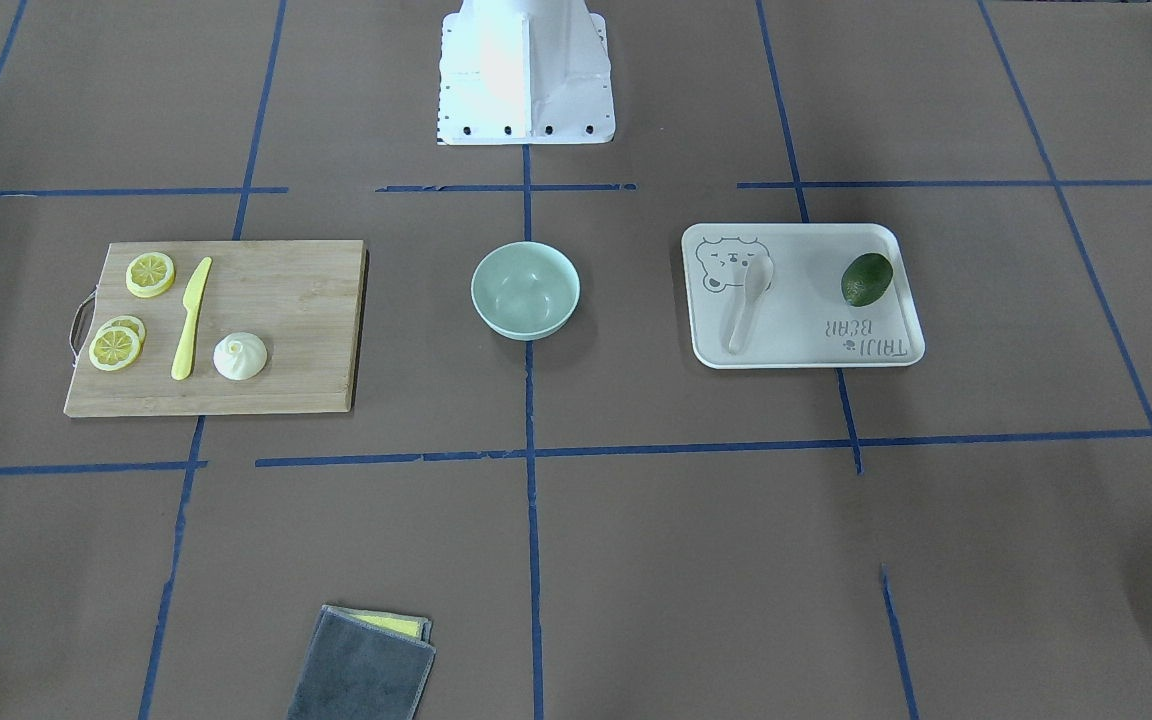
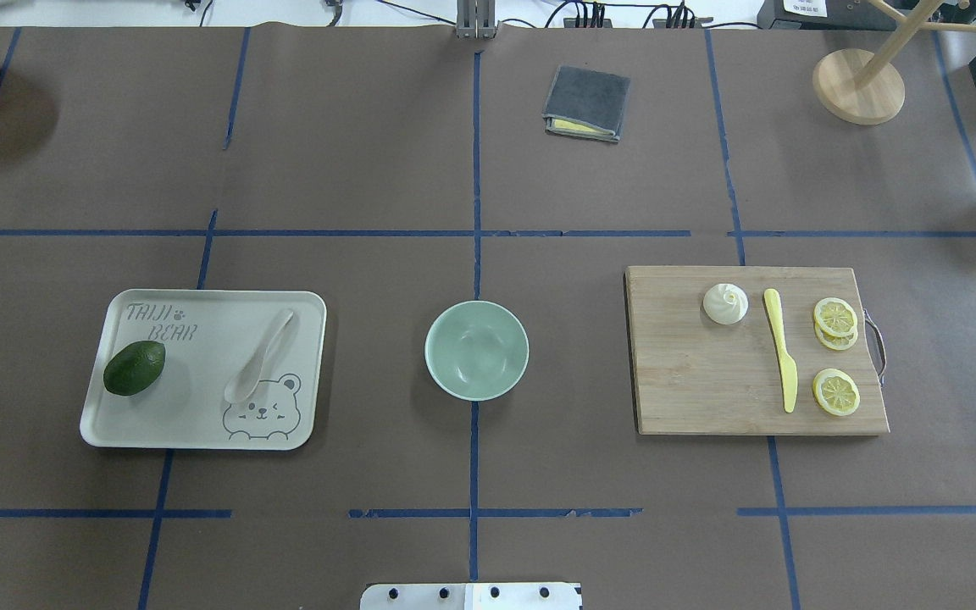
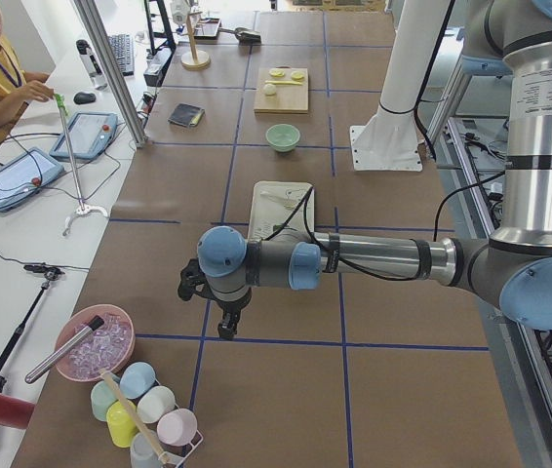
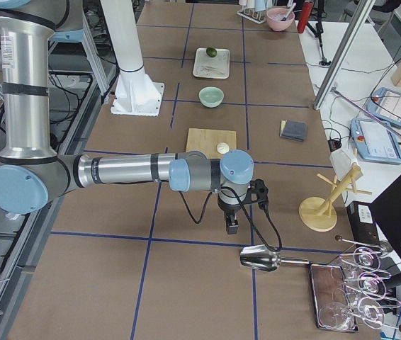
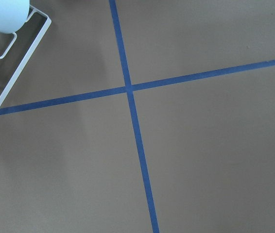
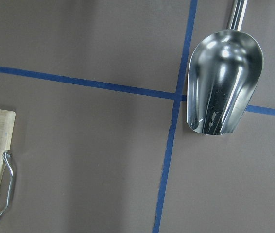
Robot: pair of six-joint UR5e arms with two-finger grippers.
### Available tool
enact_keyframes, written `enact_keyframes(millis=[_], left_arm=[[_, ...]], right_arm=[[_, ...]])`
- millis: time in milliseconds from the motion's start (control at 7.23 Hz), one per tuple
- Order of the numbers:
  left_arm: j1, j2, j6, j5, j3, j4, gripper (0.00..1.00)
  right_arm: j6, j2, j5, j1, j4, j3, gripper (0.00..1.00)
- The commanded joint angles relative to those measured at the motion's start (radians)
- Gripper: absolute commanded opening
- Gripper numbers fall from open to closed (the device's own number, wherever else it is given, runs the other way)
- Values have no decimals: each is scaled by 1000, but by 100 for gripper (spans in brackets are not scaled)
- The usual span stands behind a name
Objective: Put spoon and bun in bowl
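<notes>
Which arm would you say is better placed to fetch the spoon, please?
Left, I'd judge: the spoon lies on the tray on the robot's left of the bowl; the bun sits on the right.

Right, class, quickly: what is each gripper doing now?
Left gripper: empty, held still above the table; open or closed cannot be told, seen only from a side view.
Right gripper: empty and still too; open or closed cannot be told either.

Bright, even indoor light; every view is sharp.
The white robot base [image 1: 526,70] blows out to a bluish glare in the front view, and the metal scoop [image 6: 224,82] carries bright highlights. Shadows on the brown surface [image 1: 636,560] are soft and faint, hugging the bowl [image 2: 477,349] and tray [image 2: 191,407].
</notes>
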Motion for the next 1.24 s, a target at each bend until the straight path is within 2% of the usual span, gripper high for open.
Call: enact_keyframes(millis=[0,415,830,968,1106], left_arm=[[1,-4,14,5,-6,-35,100],[15,-9,8,80,-11,-43,100],[39,-8,14,75,-18,-51,100],[114,-8,3,33,-20,-139,100],[166,-6,-73,-63,-15,-205,100]], right_arm=[[0,0,5,-11,4,-10,100],[0,6,3,-37,7,-2,100],[-2,43,25,-76,-5,-1,100],[-2,43,25,-82,-5,-1,100],[-2,43,25,-99,-5,1,100]])
